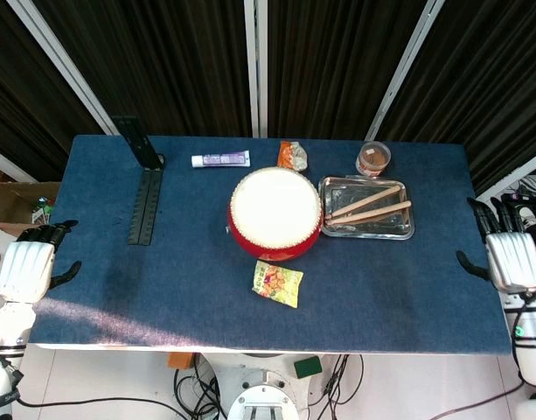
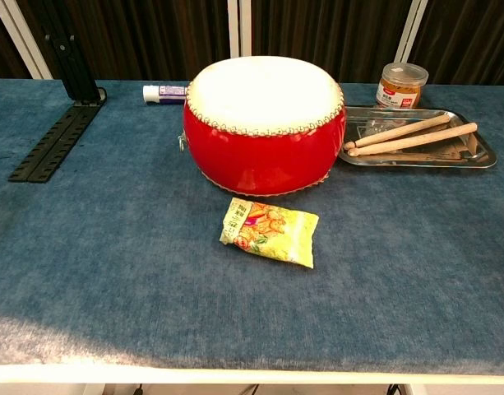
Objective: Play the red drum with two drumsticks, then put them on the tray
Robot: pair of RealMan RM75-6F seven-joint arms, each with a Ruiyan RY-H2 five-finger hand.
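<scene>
1. Nearest the robot, the left hand hangs just off the left edge of the table, holding nothing, with its dark fingers spread apart and reaching toward the cloth.
2. The right hand sits just off the right edge, also holding nothing, its fingers apart and pointing away from the robot. Neither hand shows in the chest view.
3. A yellow snack packet lies flat on the blue cloth, just in front of the drum and apart from it.
4. The red drum stands upright near the middle of the table, its pale skin facing up.
5. Right of the drum, just beside it, rests the metal tray. Both drumsticks lie inside it, side by side and nearly parallel, their near ends toward the drum and their far ends angled toward the back right.
6. On the left side of the table a black slotted rail lies flat, with a black upright bracket at its far end.
7. Behind the drum, a white tube with a purple label lies on its side.
8. An orange packet sits just behind the drum's far rim.
9. A small jar with a clear lid stands behind the tray, near its back edge.
</scene>
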